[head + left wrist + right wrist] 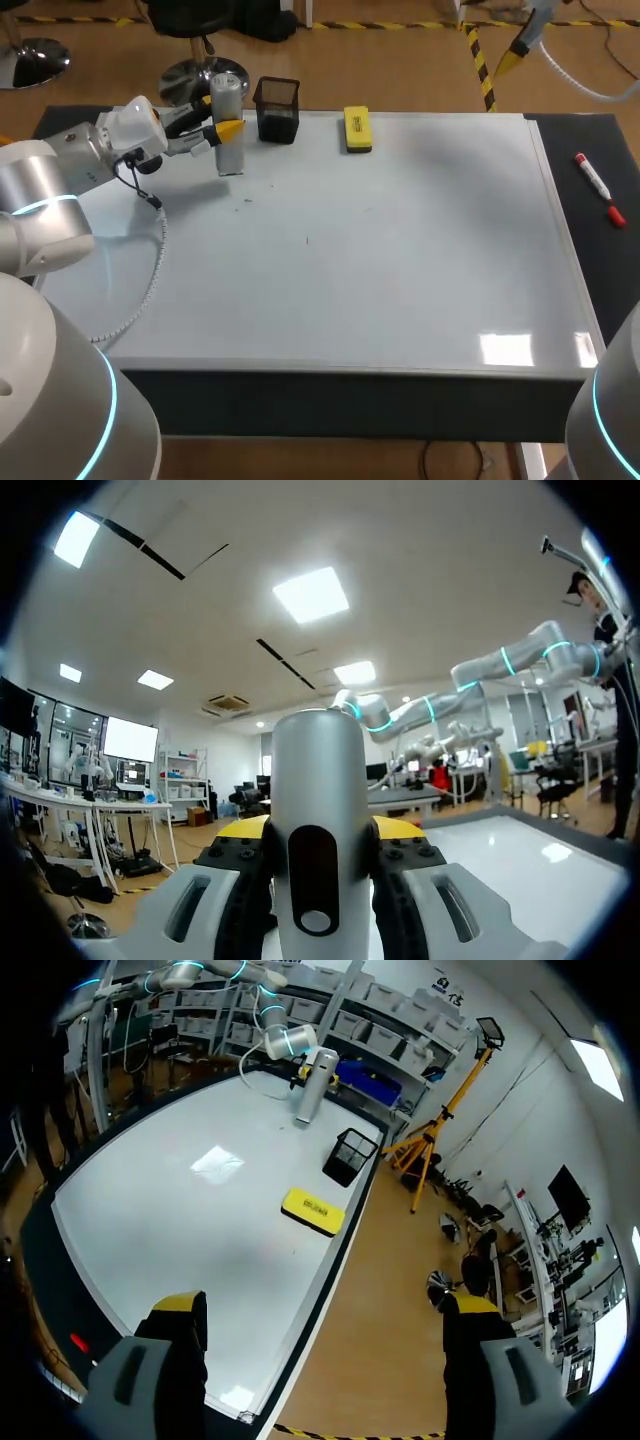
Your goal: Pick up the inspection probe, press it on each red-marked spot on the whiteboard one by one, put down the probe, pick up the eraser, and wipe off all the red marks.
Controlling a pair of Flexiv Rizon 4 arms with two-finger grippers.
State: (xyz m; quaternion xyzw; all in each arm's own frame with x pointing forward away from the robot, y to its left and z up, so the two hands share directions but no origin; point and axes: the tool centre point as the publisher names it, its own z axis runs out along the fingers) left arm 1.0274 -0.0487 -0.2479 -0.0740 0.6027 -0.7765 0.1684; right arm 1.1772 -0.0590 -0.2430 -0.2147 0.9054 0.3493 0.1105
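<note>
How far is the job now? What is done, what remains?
Done: the left gripper is shut on the probe. In hand: it holds it upright at the far left corner of the whiteboard; I see no red marks. Left: pressing, putting down, wiping; the eraser lies untouched at the far edge.

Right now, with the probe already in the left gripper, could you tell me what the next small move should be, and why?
I would probably carry the probe, kept upright, toward the nearest faint speck on the whiteboard and press there. The left gripper is shut on it beside the black holder, so picking is done; whether that speck is red I cannot tell.
</note>
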